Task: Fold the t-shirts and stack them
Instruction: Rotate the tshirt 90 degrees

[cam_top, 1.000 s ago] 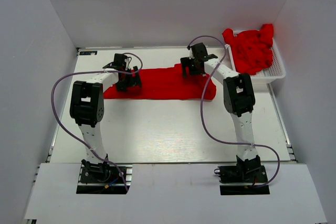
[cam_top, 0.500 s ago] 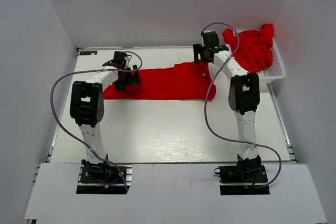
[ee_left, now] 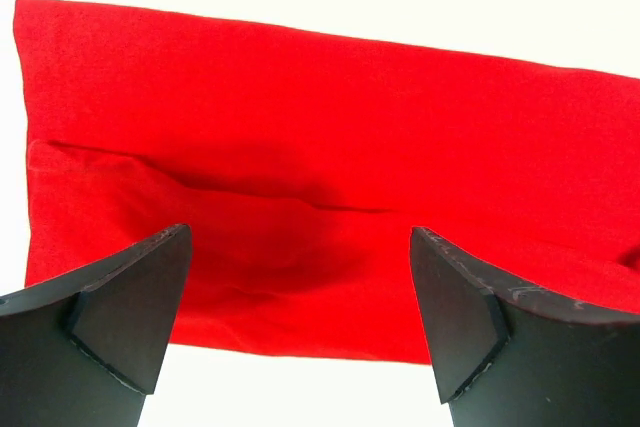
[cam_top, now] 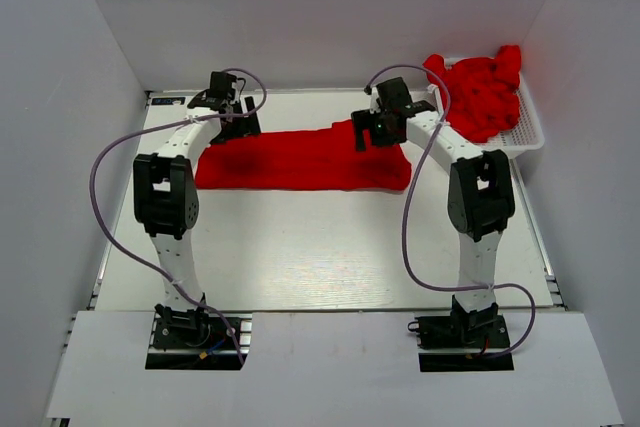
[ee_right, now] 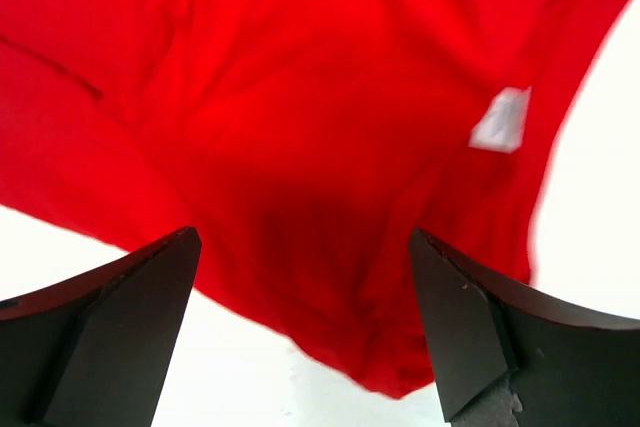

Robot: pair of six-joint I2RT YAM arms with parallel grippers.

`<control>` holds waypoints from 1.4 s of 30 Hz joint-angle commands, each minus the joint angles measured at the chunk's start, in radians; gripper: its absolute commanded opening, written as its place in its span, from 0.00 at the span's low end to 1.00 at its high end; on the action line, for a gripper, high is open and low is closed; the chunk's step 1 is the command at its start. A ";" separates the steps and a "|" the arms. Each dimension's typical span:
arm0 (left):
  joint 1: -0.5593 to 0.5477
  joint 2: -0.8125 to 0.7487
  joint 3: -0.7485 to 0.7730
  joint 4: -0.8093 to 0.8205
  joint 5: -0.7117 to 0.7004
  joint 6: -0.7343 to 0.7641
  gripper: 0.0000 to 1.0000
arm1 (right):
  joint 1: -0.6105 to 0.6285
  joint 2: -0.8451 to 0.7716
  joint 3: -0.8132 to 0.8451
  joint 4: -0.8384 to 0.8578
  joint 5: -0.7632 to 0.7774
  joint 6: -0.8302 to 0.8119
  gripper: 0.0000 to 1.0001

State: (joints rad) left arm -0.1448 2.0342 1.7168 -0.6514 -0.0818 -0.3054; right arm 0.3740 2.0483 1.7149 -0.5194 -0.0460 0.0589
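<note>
One red t-shirt (cam_top: pixel 300 159) lies folded into a long flat strip across the far part of the table. My left gripper (cam_top: pixel 229 119) hovers open over its far left edge; in the left wrist view (ee_left: pixel 300 237) the jaws stand wide apart over the cloth (ee_left: pixel 330 137) with nothing between them. My right gripper (cam_top: pixel 374 129) hovers open over the strip's far right end. In the right wrist view (ee_right: pixel 302 237) the jaws are empty above rumpled cloth (ee_right: pixel 300 97) with a white neck label (ee_right: pixel 500 119). More red t-shirts (cam_top: pixel 480 92) are piled in the basket.
The white slotted basket (cam_top: pixel 522 141) stands at the back right corner, against the right wall. White walls close in the table on the left, back and right. Both arms' cables loop above the table.
My left gripper has drawn back from on top of the shirt's left end to its far edge. My right gripper swung toward the basket, then came back over the shirt's right end.
</note>
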 commanded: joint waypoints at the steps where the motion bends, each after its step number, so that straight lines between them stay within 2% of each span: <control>1: 0.007 0.056 0.017 -0.039 -0.052 0.017 1.00 | 0.002 -0.004 -0.038 -0.004 0.001 0.064 0.90; 6: 0.007 0.066 -0.104 0.061 -0.024 -0.044 1.00 | 0.002 0.068 -0.029 0.001 0.008 0.176 0.90; 12: 0.007 0.026 -0.305 0.072 0.028 -0.119 1.00 | -0.004 0.202 0.077 -0.024 0.032 0.209 0.90; 14: -0.016 -0.034 -0.405 0.062 0.046 -0.144 1.00 | -0.001 0.246 0.139 -0.037 0.023 0.203 0.90; 20: -0.061 -0.258 -0.736 0.009 0.227 -0.256 1.00 | 0.006 0.387 0.331 -0.044 -0.063 0.202 0.90; 21: -0.074 -0.325 -0.811 0.009 0.299 -0.256 1.00 | 0.009 0.407 0.369 -0.028 -0.092 0.197 0.90; 24: -0.142 -0.417 -0.911 0.009 0.431 -0.271 1.00 | 0.029 0.449 0.417 0.042 -0.211 0.187 0.90; 28: -0.246 -0.471 -0.931 0.053 0.527 -0.285 1.00 | 0.063 0.490 0.413 0.269 -0.337 0.206 0.90; 31: -0.332 -0.399 -0.863 0.053 0.560 -0.272 1.00 | 0.086 0.564 0.495 0.360 -0.452 0.274 0.90; 36: -0.467 -0.237 -0.717 0.044 0.638 -0.229 1.00 | 0.124 0.656 0.575 0.478 -0.471 0.375 0.90; 39: -0.582 -0.175 -0.605 -0.014 0.613 -0.207 1.00 | 0.144 0.661 0.569 0.504 -0.488 0.378 0.90; 42: -0.621 -0.175 -0.550 -0.037 0.550 -0.207 1.00 | 0.152 0.655 0.566 0.529 -0.486 0.374 0.90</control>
State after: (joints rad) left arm -0.7204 1.8454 1.1389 -0.6586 0.5247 -0.5488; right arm 0.5133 2.6823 2.2719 -0.0105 -0.4854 0.4030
